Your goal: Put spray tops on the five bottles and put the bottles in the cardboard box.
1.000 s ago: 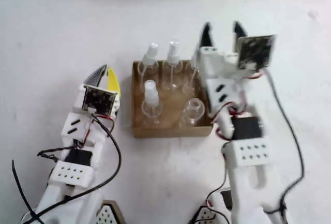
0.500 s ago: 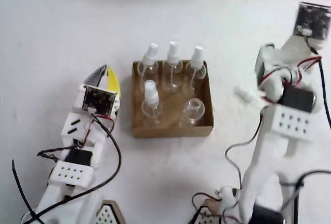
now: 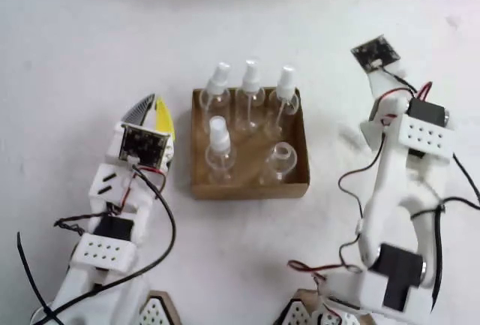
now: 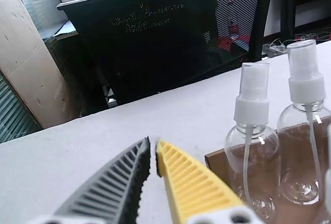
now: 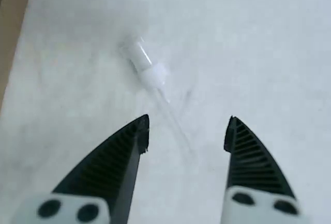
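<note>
The cardboard box [image 3: 247, 187] sits mid-table and holds five clear bottles. Four of them carry white spray tops, for example one at the back [image 3: 250, 85] and one at the front left [image 3: 219, 145]. The front right bottle [image 3: 280, 160] has an open neck. A loose spray top [image 5: 147, 69] with its thin tube lies on the white table, right of the box [image 3: 346, 136]. My right gripper [image 5: 187, 120] hangs open just above it, the tube between the black fingers. My left gripper [image 3: 154, 101] [image 4: 153, 144] rests shut and empty left of the box, near two capped bottles [image 4: 252, 146].
The right arm [image 3: 405, 137] is folded back on the right side of the table, its cables trailing toward the front edge. The left arm [image 3: 112, 212] lies along the front left. A dark chair [image 4: 170, 32] stands beyond the table's far edge.
The right arm has swung away from the box's right side, out to the right and back, and now points down at the loose spray top. The left arm has stayed still.
</note>
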Tool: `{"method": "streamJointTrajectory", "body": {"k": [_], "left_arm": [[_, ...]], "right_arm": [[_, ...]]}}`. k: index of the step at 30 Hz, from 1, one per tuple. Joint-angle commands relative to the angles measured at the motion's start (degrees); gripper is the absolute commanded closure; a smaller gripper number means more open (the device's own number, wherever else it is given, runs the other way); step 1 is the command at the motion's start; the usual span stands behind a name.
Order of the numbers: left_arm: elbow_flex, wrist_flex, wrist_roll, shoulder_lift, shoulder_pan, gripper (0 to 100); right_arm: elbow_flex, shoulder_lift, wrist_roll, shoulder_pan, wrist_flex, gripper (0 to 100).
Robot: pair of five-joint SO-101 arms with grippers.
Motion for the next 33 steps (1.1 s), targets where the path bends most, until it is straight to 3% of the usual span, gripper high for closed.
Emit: {"method": "streamJointTrajectory", "body": {"k": [1,6,15,33], "left_arm": [[-0.97,-1.41,-0.44,0.22,0.66,98],[-0.97,-1.41,-0.44,0.22,0.66,98],[-0.97,-1.49,-0.44,0.22,0.66,98],[-0.97,-1.49,-0.44,0.22,0.66,98]], "right_arm": [[-3.16,3.56,0.88,0.48,-1.36,78.9],[-3.16,9.89,0.97,0.57,-9.89,78.9],[-3.43,12.18,9.23,-3.65,-9.89,78.9],[-24.97,33.54,10.90,-5.05,0.84,79.0]]}}
